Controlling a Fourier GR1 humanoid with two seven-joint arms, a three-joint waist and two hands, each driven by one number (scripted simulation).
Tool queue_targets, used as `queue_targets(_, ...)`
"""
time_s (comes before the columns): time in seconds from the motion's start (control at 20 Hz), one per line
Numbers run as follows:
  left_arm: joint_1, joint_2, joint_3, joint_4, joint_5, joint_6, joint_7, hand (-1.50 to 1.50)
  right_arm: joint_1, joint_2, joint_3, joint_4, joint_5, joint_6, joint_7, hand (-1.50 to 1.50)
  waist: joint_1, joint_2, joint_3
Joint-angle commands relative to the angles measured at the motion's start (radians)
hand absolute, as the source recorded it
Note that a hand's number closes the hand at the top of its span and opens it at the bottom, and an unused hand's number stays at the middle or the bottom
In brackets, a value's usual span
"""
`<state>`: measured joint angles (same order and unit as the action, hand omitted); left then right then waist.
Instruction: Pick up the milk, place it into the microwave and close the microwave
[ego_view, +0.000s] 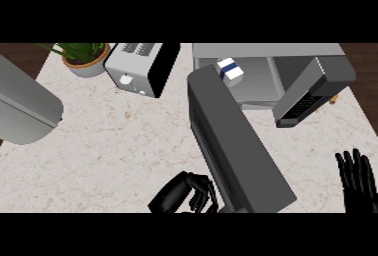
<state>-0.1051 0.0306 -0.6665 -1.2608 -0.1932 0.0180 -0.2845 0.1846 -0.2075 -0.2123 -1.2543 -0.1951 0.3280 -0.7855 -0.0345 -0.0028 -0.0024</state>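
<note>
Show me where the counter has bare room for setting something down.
The widest bare patch of counter lies between the toaster, the grey object at the view's left and the open microwave door. It is crowded behind, around the plant, toaster and microwave.

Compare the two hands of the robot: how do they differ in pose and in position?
The left hand has its fingers curled and lies next to the lower end of the open microwave door; the right hand has straight fingers pointing up and rests at the view's right edge, apart from the door. Whether the left hand touches the door I cannot tell. Both are black and hold nothing visible.
</note>
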Motion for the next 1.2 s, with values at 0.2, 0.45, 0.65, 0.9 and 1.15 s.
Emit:
queue_targets(0.2,-0.231,-0.03,-0.235,0.193,0.215,0.216,0.018,1.5,0.119,-0.027,0.044,-0.329,-0.108,0.104,0.143,-1.5,-0.04,0.008,-0.003)
queue_targets(0.45,-0.387,-0.03,-0.307,0.242,0.31,0.343,0.025,1.5,0.15,-0.028,0.071,-0.406,-0.118,0.112,0.172,-1.5,-0.075,0.015,-0.003)
queue_targets(0.65,-0.466,-0.03,-0.324,0.259,0.394,0.389,0.065,1.5,0.106,-0.062,0.072,-0.44,-0.14,0.126,0.215,-1.5,-0.109,0.024,-0.004)
queue_targets(0.9,-0.526,-0.03,-0.278,0.276,0.473,0.463,0.043,1.5,0.089,-0.086,0.076,-0.458,-0.145,0.143,0.23,-1.5,-0.169,0.043,-0.007)
queue_targets(1.15,-0.57,-0.03,-0.196,0.24,0.575,0.53,-0.081,-1.5,0.071,-0.11,0.044,-0.497,-0.171,0.137,0.245,-1.5,-0.206,0.05,-0.01)
